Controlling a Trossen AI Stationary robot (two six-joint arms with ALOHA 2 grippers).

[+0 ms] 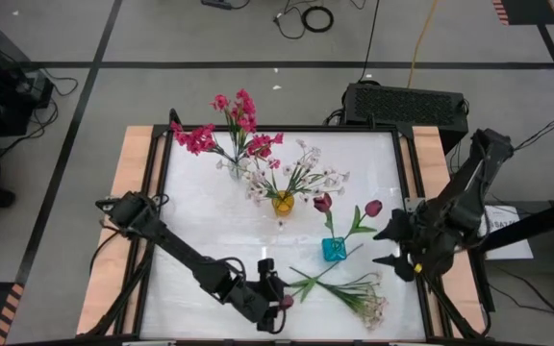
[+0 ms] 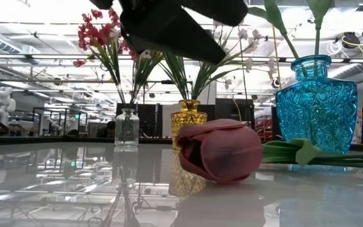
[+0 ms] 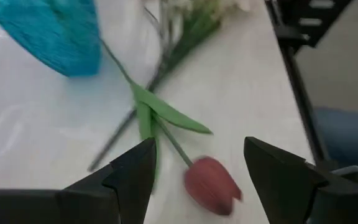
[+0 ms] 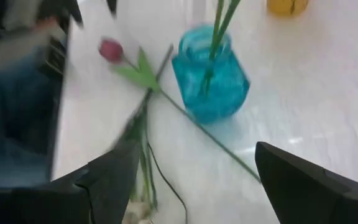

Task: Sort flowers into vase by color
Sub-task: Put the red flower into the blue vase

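A maroon tulip bud [image 3: 211, 185] on a green stem lies flat below the open left gripper [image 3: 194, 171] fingers.

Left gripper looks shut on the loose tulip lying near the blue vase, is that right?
Not quite. The left gripper is open, its fingers well above the loose tulip without gripping it, as the left wrist view shows. The tulip does lie on the table near the blue vase.

Maroon tulip [image 3: 211, 185] flat on table; white sprig [image 1: 359, 296] beside.
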